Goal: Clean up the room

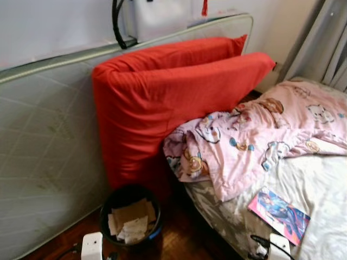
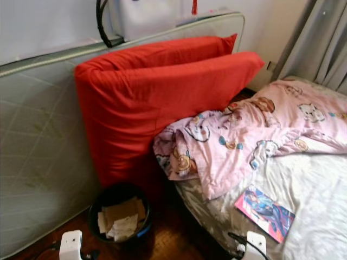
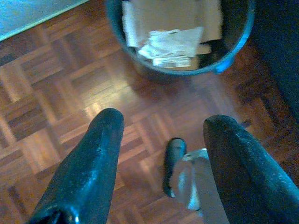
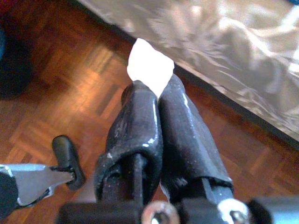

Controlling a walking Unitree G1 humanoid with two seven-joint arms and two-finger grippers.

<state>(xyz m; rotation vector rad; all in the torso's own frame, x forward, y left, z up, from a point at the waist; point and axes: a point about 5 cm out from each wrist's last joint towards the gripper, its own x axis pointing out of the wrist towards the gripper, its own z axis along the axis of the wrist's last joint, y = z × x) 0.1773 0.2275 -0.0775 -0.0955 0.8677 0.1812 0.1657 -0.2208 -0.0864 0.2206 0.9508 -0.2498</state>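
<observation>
Right gripper [image 4: 150, 100] is clamped tight on a small white scrap [image 4: 148, 67], looks like crumpled paper or tissue, poking out past the fingertips; it hangs low over the parquet floor [image 4: 70, 84], just beside the near side edge of the bed [image 4: 224, 51]. Left gripper [image 3: 161, 140] is wide open and empty, hovering over the floor with the black bin [image 3: 233, 51] directly ahead of its fingers. We read the key relation as this: the bin [image 1: 130, 216] sits on the floor to the left of the held scrap, between the bed's near corner and the grey mattress [image 1: 43, 157] leaning on the wall, already part full of paper [image 1: 130, 222]. So the left arm is nearer the bin, but the load is in the right one; we'd expect the whole body to turn left to get the right arm over the bin mouth. Further out, a magazine [image 1: 279, 214] lies near the bed's near edge, long axis running diagonally, on the right arm's side. Beyond it a pink quilt [image 1: 255, 138] is bunched over the bed, and a red cushion [image 1: 162, 103] leans against the mattress.
</observation>
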